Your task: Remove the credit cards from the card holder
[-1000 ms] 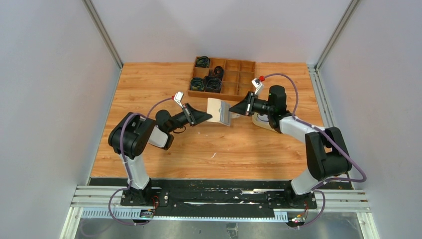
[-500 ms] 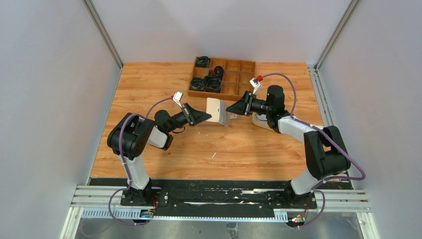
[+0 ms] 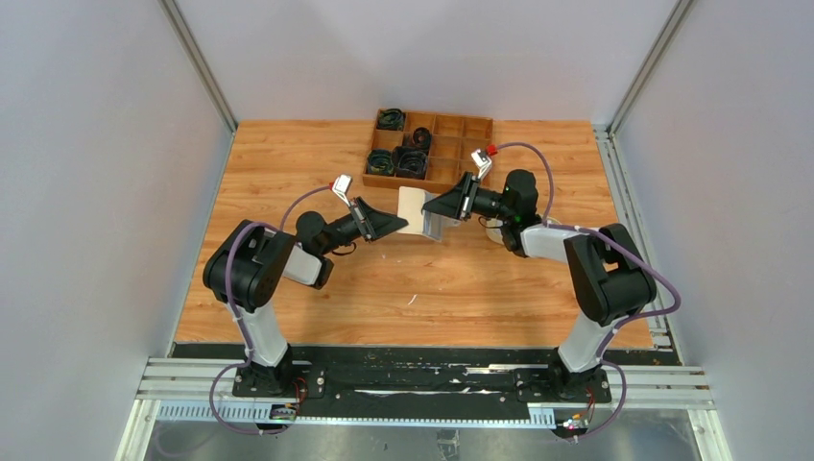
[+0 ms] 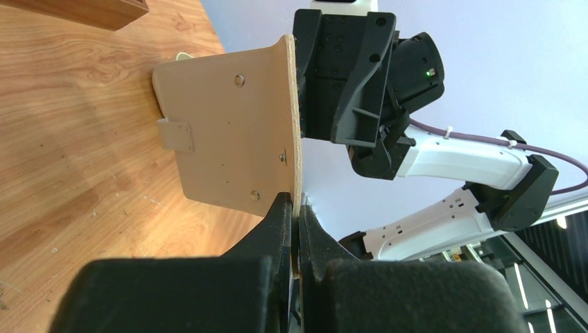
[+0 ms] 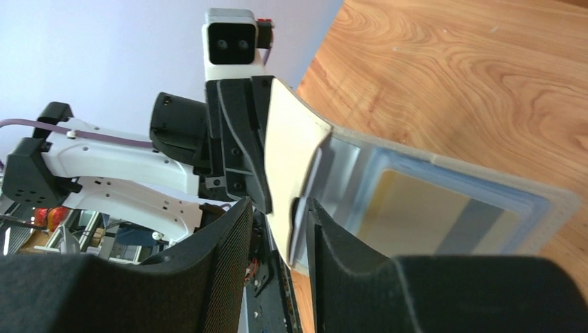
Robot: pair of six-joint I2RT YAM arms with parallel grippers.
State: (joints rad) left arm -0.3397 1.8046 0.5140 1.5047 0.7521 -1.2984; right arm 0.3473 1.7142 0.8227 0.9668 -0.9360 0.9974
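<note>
Since a second ago the right gripper (image 3: 431, 207) has come left, up against the card holder (image 3: 413, 206). Wood-grain table (image 3: 403, 288). Wooden box (image 3: 477, 128) at the far edge, black coils (image 3: 408, 161) in its left compartments. The holder stands open just in front of the box, between both grippers. Left gripper (image 3: 401, 227) is clamped on one flap's edge. Only the left wrist view shows the snap tab (image 4: 177, 135). Only the right wrist view shows the credit cards (image 5: 423, 215), yellow and grey-blue, still in their slots, with the right jaws narrowly parted astride a grey edge.

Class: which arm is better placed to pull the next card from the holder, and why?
Probably the right. The left gripper is shut on the card holder, holding it open. The right gripper is open, its fingers either side of an inner edge beside the credit cards.
</note>
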